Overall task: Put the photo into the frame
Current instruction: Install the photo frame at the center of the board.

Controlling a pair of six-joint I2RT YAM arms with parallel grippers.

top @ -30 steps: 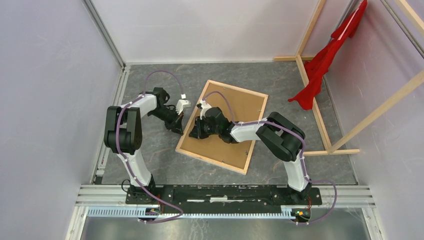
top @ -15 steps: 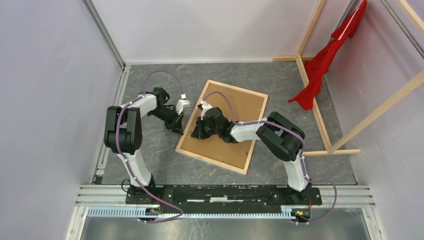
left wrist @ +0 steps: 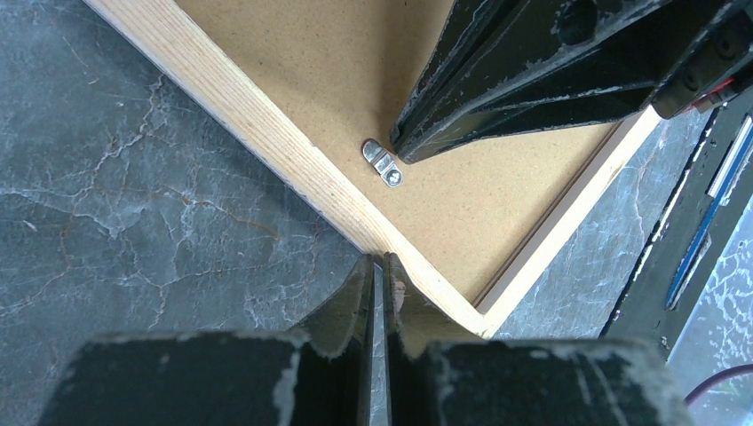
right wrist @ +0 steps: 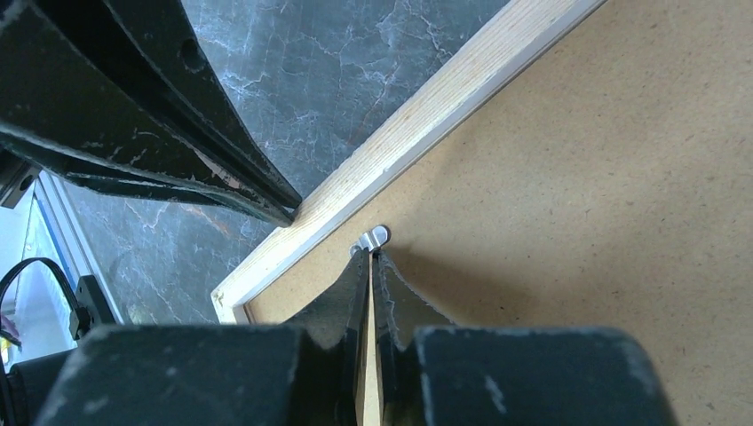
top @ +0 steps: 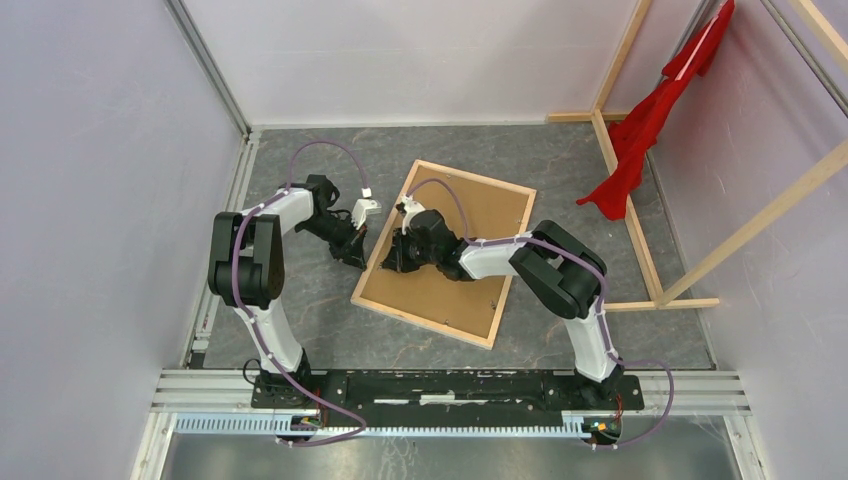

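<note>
The frame (top: 425, 322) lies back up on the table, its bare wood border round the brown backing board (top: 485, 215). The photo is not in view. My left gripper (top: 359, 260) is shut and empty, its tips against the outer side of the frame's left border (left wrist: 266, 142). My right gripper (top: 394, 262) is shut over the board, its tips (right wrist: 368, 256) touching a small metal turn clip (right wrist: 373, 237) beside the border (right wrist: 426, 115). The clip (left wrist: 382, 164) also shows in the left wrist view, at the tip of the right gripper's fingers (left wrist: 533, 80).
Bare wooden beams (top: 640, 230) stand at the right with a red cloth (top: 640, 130) hanging on them. White walls close in the left and back. The table (top: 300, 300) is dark grey marbled stone.
My right gripper has crept slightly up along the board by the frame's left border. The left arm has not moved.
</note>
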